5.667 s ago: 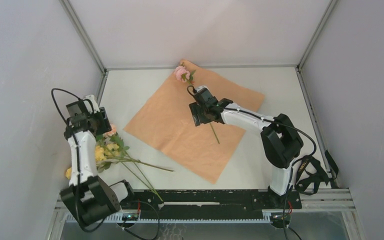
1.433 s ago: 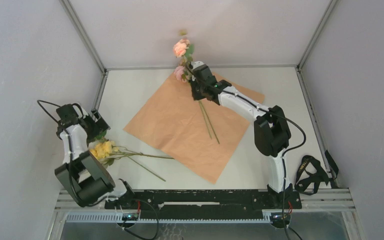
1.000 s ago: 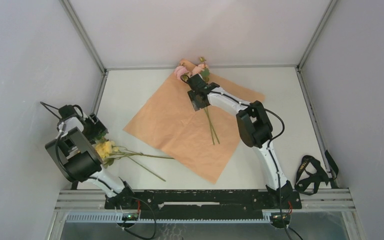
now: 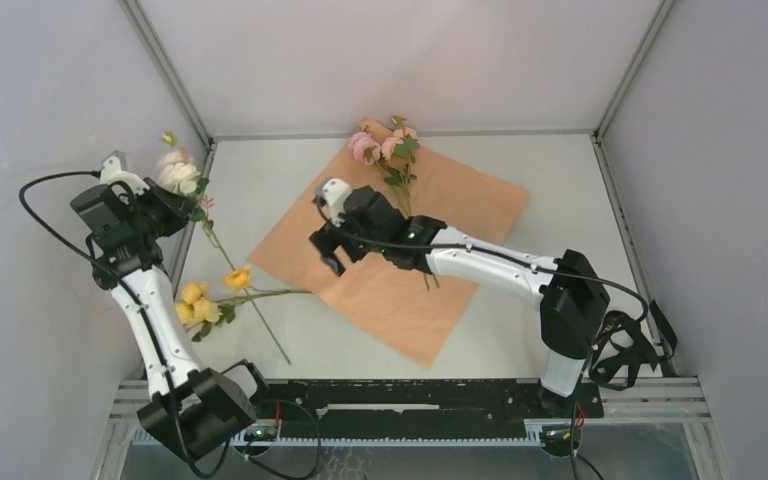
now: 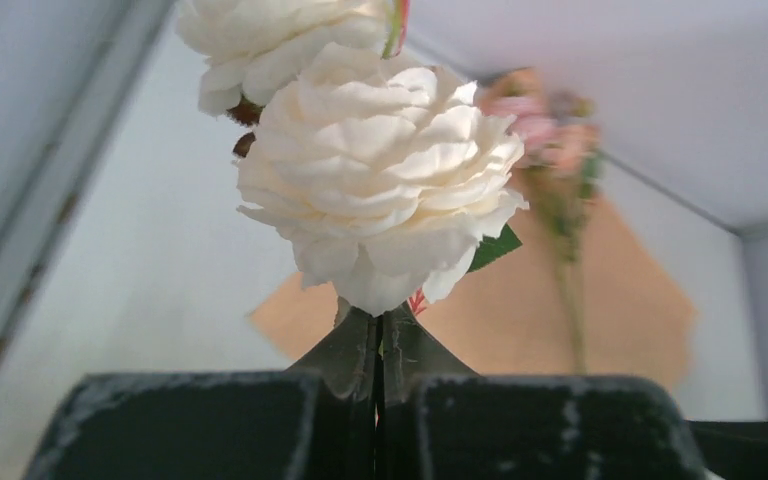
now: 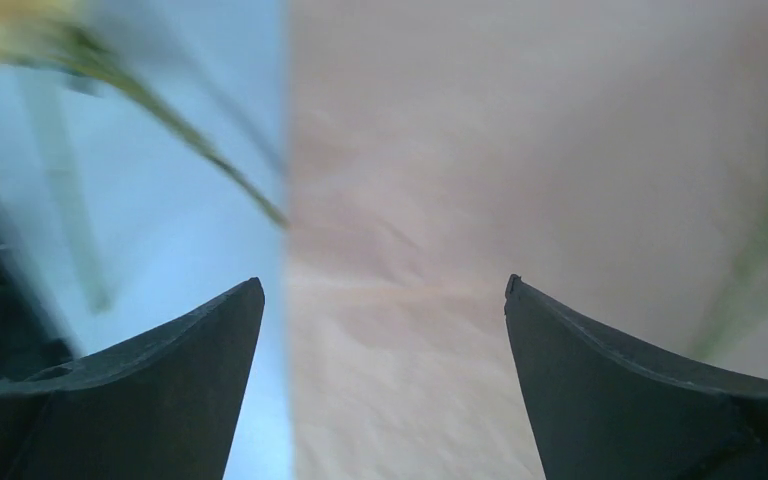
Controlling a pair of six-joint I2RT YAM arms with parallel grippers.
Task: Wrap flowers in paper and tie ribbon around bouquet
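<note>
Flowers [image 4: 200, 300] lie in three lots. One cream bloom [image 5: 380, 180] is up in the air at the far left of the tabletop [image 4: 270, 175], beside the left wall. The left fingers [image 5: 350, 355] are clenched on its stem just under the head, and a second pale bloom sits right above it in the left wrist view. From the top view, the thin green stem slants down from this grip toward the near edge, crossing the stems of the yellow blooms [image 4: 238, 277], which lie flat on the tabletop near the left arm, off the paper. The pink blooms [image 4: 378, 148] rest on the far corner of the paper [image 4: 470, 200], their stems pointing toward the near side.

That sheet is spread flat in the middle of the tabletop, peach side up, turned like a diamond. The right fingers [image 6: 200, 345] stand spread wide with nothing between them, hovering above the sheet's left edge. Their own view is blurred, showing peach paper to the right and pale tabletop with a green stem to the left. The ribbon [image 4: 620, 345] lies in a loose black heap at the near right corner, next to the right arm's base.
</note>
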